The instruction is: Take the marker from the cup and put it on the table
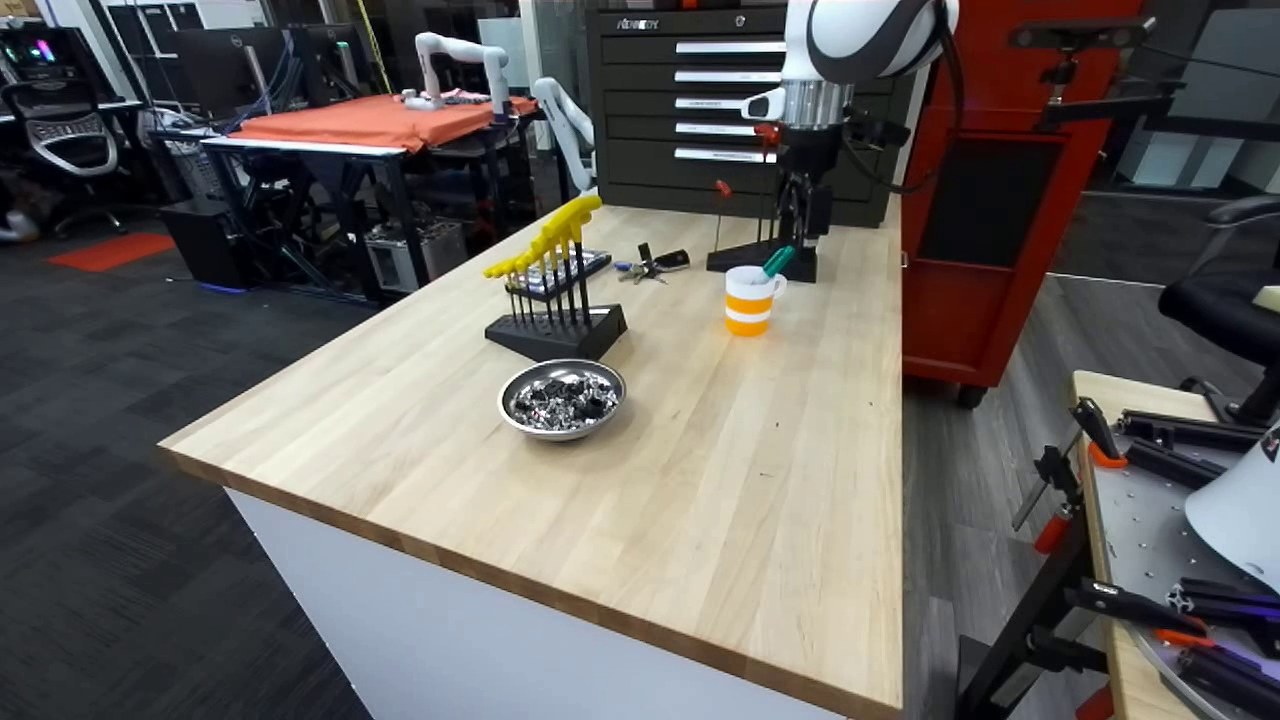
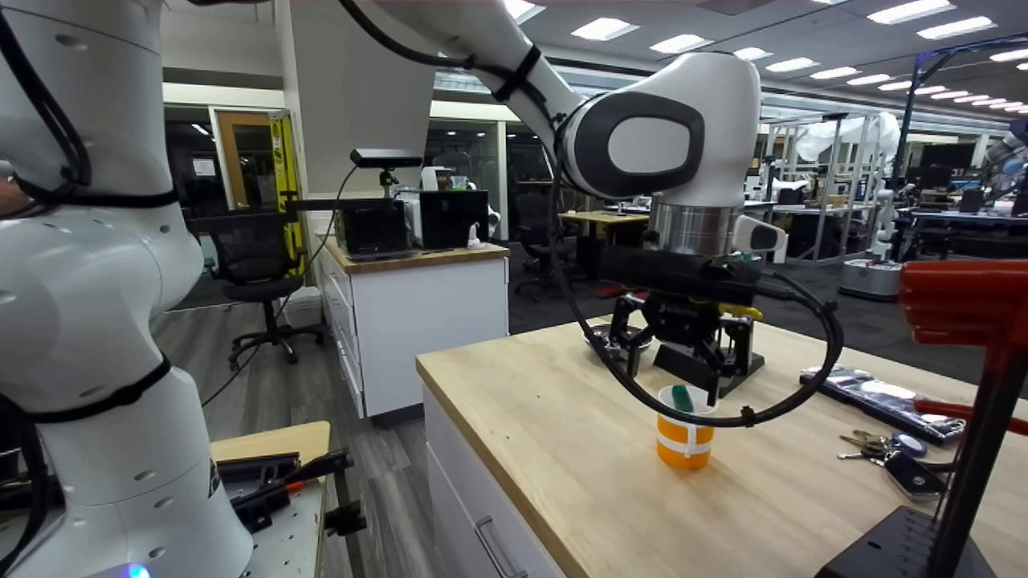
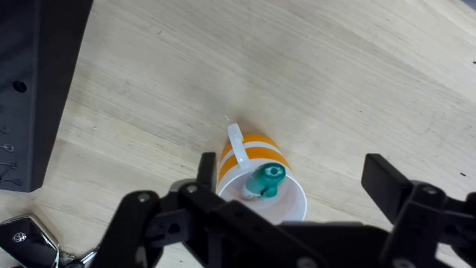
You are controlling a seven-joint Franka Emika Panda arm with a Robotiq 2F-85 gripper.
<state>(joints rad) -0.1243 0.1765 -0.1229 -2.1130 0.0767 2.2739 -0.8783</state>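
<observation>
The orange-and-white cup [image 1: 748, 312] stands upright on the light wood table [image 1: 700, 500]; it also shows in an exterior view [image 2: 683, 449] and the wrist view [image 3: 266, 152]. The teal marker [image 3: 262, 180] leans inside it, its capped end above the rim near the handle; the cap also shows in both exterior views [image 1: 778, 261] [image 2: 682, 397]. Its lower part is hidden in the cup. My gripper [image 2: 673, 381] points down above the cup. In the wrist view its fingers [image 3: 288, 169] are wide apart with nothing between the tips; the cup lies nearer the left finger.
The red-handled tool stand [image 1: 765, 258] is close beside the cup. Keys [image 1: 650, 265], the yellow-and-black tool set [image 1: 555, 325] and the metal bowl [image 1: 545, 434] also stand on the table. A dark drawer chest [image 1: 640, 130] borders its far end. An arm cable [image 2: 747, 417] loops low.
</observation>
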